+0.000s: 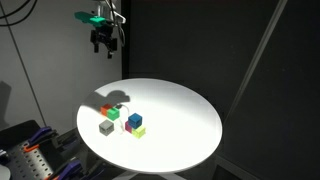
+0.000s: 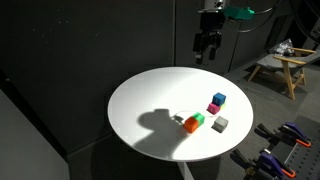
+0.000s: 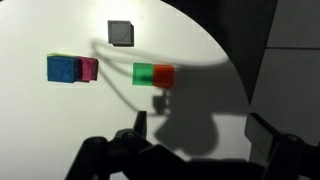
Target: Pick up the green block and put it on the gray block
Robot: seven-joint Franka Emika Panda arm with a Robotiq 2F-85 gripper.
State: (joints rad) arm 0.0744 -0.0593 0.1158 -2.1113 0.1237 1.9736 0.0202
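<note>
A robot gripper [image 1: 103,42] is hanging high above a round white table [image 1: 185,125], well clear of everything on it. In the wrist view its fingers [image 3: 140,120] are standing wide apart with nothing between them. The green block [image 3: 144,74] is sitting on the table, touching an orange block [image 3: 164,75] along one side. The gray block [image 3: 120,33] is sitting alone nearby, with bare table between it and the green one. A blue block [image 3: 62,68] and a pink block [image 3: 89,69] are sitting together further off. Both exterior views are showing the same layout, with the green block [image 2: 198,119] beside the orange block. Judging from this, the task is only at its approach step: nothing is being held and only the blue block is stacked so far, on a yellow one. The next move is likely calling for the gripper to come down over the green block, with the fingers turned to close on its two free sides, not on the side pressed against the orange block, so that only the green one is being lifted.
</note>
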